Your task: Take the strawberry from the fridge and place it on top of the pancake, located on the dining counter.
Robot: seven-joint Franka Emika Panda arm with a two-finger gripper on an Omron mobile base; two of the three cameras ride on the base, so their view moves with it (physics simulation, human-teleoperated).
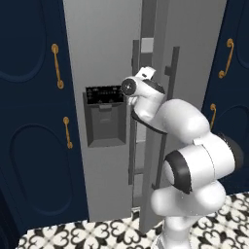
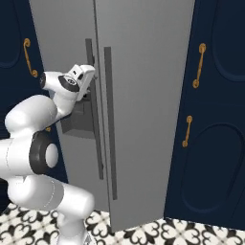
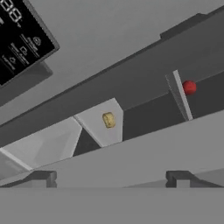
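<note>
The light-grey fridge (image 1: 104, 44) (image 2: 143, 67) fills the middle, with its right door slightly ajar. Through the narrow gap, the hand view shows the strawberry (image 3: 189, 87), a tiny red berry on a shelf deep inside. My gripper (image 1: 146, 74) (image 2: 87, 72) (image 3: 109, 178) is raised at the dark vertical handles (image 1: 166, 116) (image 2: 108, 119), pointing into the gap. It is open, its fingertips (image 3: 41, 177) stand wide apart and nothing is between them. The pancake and the dining counter are out of view.
A small yellow item (image 3: 108, 119) lies on a nearer shelf inside. The black dispenser recess (image 1: 104, 116) is in the left door. Navy cabinets with gold handles (image 1: 57, 65) (image 2: 198, 64) flank the fridge. The floor (image 1: 73, 236) is patterned tile.
</note>
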